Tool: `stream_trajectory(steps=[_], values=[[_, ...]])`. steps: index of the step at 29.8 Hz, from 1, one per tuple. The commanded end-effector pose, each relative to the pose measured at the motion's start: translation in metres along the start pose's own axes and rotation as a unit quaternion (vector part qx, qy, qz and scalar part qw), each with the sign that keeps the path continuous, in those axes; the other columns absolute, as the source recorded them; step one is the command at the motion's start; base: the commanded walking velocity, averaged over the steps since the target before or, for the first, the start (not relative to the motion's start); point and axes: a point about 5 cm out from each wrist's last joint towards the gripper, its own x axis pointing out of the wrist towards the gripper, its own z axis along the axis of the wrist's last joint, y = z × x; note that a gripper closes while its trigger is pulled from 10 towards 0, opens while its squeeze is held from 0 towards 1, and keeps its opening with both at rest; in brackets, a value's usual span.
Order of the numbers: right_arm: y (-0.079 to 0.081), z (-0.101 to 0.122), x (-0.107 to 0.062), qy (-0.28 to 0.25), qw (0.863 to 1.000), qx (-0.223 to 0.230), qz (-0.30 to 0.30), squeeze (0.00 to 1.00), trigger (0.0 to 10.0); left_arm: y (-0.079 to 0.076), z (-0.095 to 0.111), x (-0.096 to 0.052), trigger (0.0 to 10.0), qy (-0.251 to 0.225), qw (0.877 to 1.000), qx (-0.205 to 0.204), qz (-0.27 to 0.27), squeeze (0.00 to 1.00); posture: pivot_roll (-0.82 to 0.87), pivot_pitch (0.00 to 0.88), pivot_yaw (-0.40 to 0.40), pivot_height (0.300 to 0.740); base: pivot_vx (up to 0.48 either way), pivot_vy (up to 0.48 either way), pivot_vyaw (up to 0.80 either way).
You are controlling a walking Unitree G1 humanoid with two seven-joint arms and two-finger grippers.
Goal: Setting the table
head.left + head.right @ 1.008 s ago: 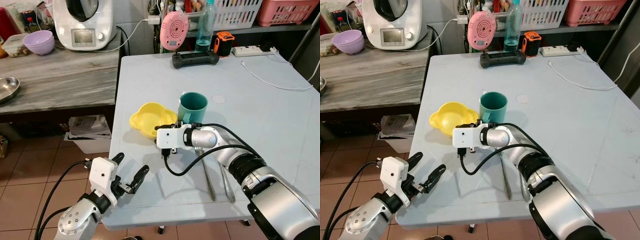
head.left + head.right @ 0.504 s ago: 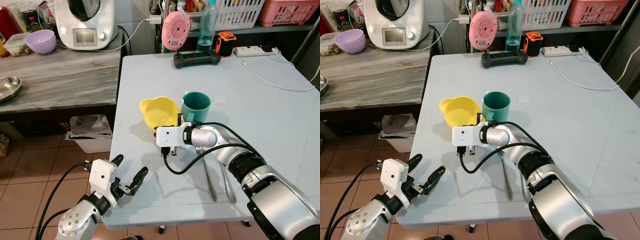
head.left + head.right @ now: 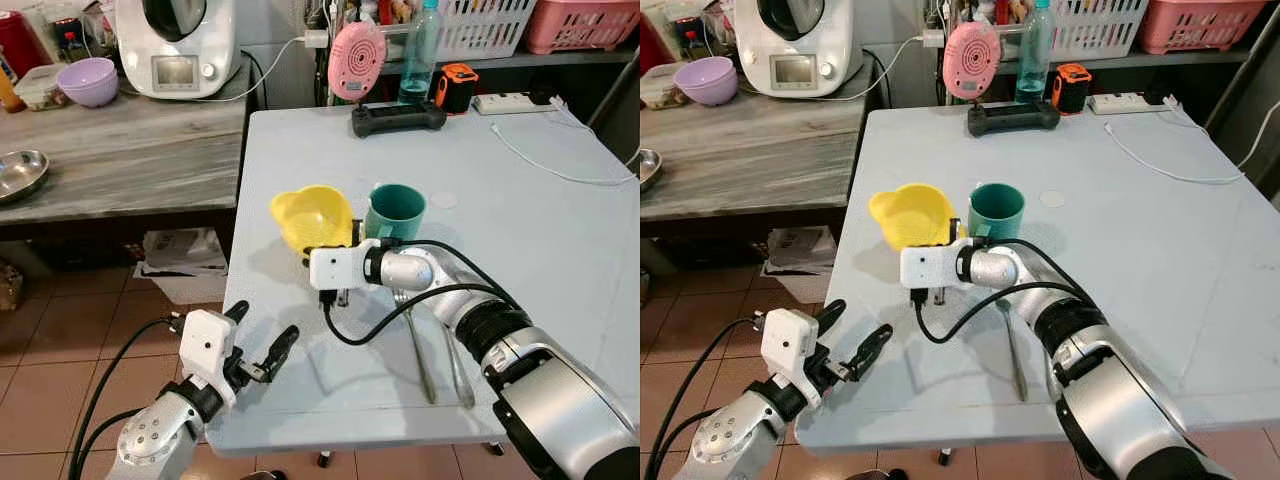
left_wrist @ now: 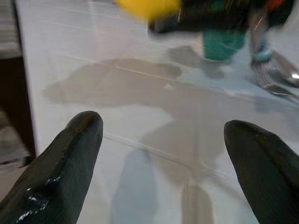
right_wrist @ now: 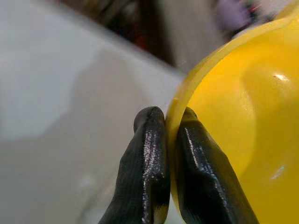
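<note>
A yellow bowl (image 3: 310, 215) is held tilted above the light blue table (image 3: 540, 230), just left of a teal mug (image 3: 396, 210). My right gripper (image 3: 336, 248) is shut on the bowl's rim; in the right wrist view its two fingers (image 5: 147, 154) pinch the yellow rim (image 5: 233, 116). A fork (image 3: 415, 345) and a spoon (image 3: 455, 352) lie side by side on the table behind my right forearm. My left gripper (image 3: 262, 330) hovers open at the table's near left corner, with nothing between its fingers (image 4: 70, 149).
A black game controller (image 3: 398, 117), a pink round device (image 3: 356, 60) and a bottle (image 3: 418, 50) stand at the table's far edge. A white cable (image 3: 550, 165) trails at far right. The wooden counter on the left holds a purple bowl (image 3: 88, 80) and a steel bowl (image 3: 20, 172).
My right gripper has lifted the yellow bowl off the table and tipped it up, closer to the mug. The left gripper stays put.
</note>
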Motion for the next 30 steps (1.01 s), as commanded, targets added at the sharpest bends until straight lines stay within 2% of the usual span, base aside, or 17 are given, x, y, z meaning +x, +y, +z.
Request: stream_trajectory(steps=[1, 3, 4, 5, 7, 8, 9, 10, 11, 12, 13, 14, 18, 23, 26, 30], values=[[-0.010, 0.012, 0.001, -0.033, 0.999, -0.001, -0.028, 0.00, 0.0, 0.004, 0.006, -0.001, 10.0, -0.005, 1.000, 0.012, 0.015, 0.00, -0.06, 0.052, 0.059, 0.740, 0.000, 0.000, 0.00], [-0.019, 0.023, -0.003, -0.072, 0.992, 0.029, -0.100, 0.00, 0.0, 0.016, 0.015, 0.000, 10.0, -0.025, 0.998, 0.024, 0.059, 0.00, -0.06, 0.046, 0.050, 0.740, 0.000, 0.000, 0.00], [-0.019, 0.023, -0.003, -0.072, 0.992, 0.029, -0.100, 0.00, 0.0, 0.016, 0.015, 0.000, 10.0, -0.025, 0.998, 0.024, 0.059, 0.00, -0.06, 0.046, 0.050, 0.740, 0.000, 0.000, 0.00], [-0.023, 0.030, -0.008, -0.093, 0.984, 0.051, -0.146, 0.00, 0.0, 0.024, 0.019, 0.002, 10.0, -0.037, 0.995, 0.019, 0.088, 0.00, -0.06, 0.045, 0.046, 0.740, 0.000, 0.000, 0.00], [-0.025, 0.035, -0.013, -0.108, 0.974, 0.065, -0.189, 0.00, 0.0, 0.031, 0.022, 0.002, 10.0, -0.046, 0.992, 0.015, 0.114, 0.00, -0.06, 0.045, 0.047, 0.740, 0.000, 0.000, 0.00], [-0.026, 0.037, -0.016, -0.113, 0.968, 0.070, -0.212, 0.00, 0.4, 0.036, 0.023, 0.001, 10.0, -0.049, 0.990, 0.016, 0.128, 0.00, -0.06, 0.045, 0.047, 0.740, 0.000, 0.000, 0.00], [-0.026, 0.038, -0.019, -0.114, 0.965, 0.073, -0.226, 0.00, 0.4, 0.039, 0.023, 0.002, 10.0, -0.050, 0.989, 0.019, 0.136, 0.00, -0.06, 0.046, 0.049, 0.740, 0.000, 0.000, 0.00], [-0.027, 0.038, -0.022, -0.112, 0.961, 0.076, -0.241, 0.00, 1.6, 0.041, 0.024, 0.002, 10.0, -0.052, 0.988, 0.020, 0.142, 0.00, -0.06, 0.046, 0.049, 0.740, 0.000, 0.000, 0.00], [-0.030, 0.038, -0.029, -0.108, 0.954, 0.083, -0.269, 0.00, 3.5, 0.044, 0.025, 0.002, 10.0, -0.053, 0.987, 0.019, 0.151, 0.00, -0.06, 0.046, 0.049, 0.740, 0.000, 0.000, 0.00], [-0.032, 0.036, -0.035, -0.101, 0.948, 0.088, -0.290, 0.00, 10.0, 0.046, 0.025, 0.001, 10.0, -0.053, 0.986, 0.023, 0.157, 0.00, -0.07, 0.047, 0.052, 0.740, 0.000, 0.000, 0.00], [-0.033, 0.036, -0.037, -0.098, 0.946, 0.088, -0.296, 0.00, 10.0, 0.047, 0.025, 0.001, 10.0, -0.053, 0.985, 0.024, 0.159, 0.00, -0.07, 0.047, 0.052, 0.740, 0.000, 0.000, 0.00], [-0.036, 0.033, -0.047, -0.087, 0.939, 0.080, -0.324, 0.00, 10.0, 0.050, 0.025, 0.001, 10.0, -0.056, 0.983, 0.028, 0.172, 0.00, -0.07, 0.047, 0.052, 0.740, 0.000, 0.000, 0.00], [-0.038, 0.024, -0.067, -0.052, 0.924, 0.081, -0.371, 0.00, 10.0, 0.056, 0.026, 0.002, 10.0, -0.061, 0.978, 0.030, 0.195, 0.00, -0.09, 0.050, 0.061, 0.740, 0.000, 0.000, 0.00], [-0.032, 0.016, -0.093, -0.002, 0.902, 0.085, -0.423, 0.00, 10.0, 0.058, 0.022, 0.005, 10.0, -0.060, 0.978, 0.021, 0.199, 0.00, -0.11, 0.054, 0.068, 0.740, 0.000, 0.000, 0.00], [-0.028, 0.014, -0.101, 0.010, 0.896, 0.092, -0.435, 0.00, 10.0, 0.058, 0.020, 0.007, 10.0, -0.056, 0.979, 0.016, 0.193, 0.00, -0.13, 0.059, 0.075, 0.740, 0.000, 0.000, 0.00], [-0.023, 0.014, -0.104, 0.017, 0.895, 0.101, -0.435, 0.00, 10.0, 0.058, 0.018, 0.009, 10.0, -0.054, 0.980, 0.014, 0.189, 0.00, -0.13, 0.060, 0.076, 0.740, 0.000, 0.000, 0.00]])
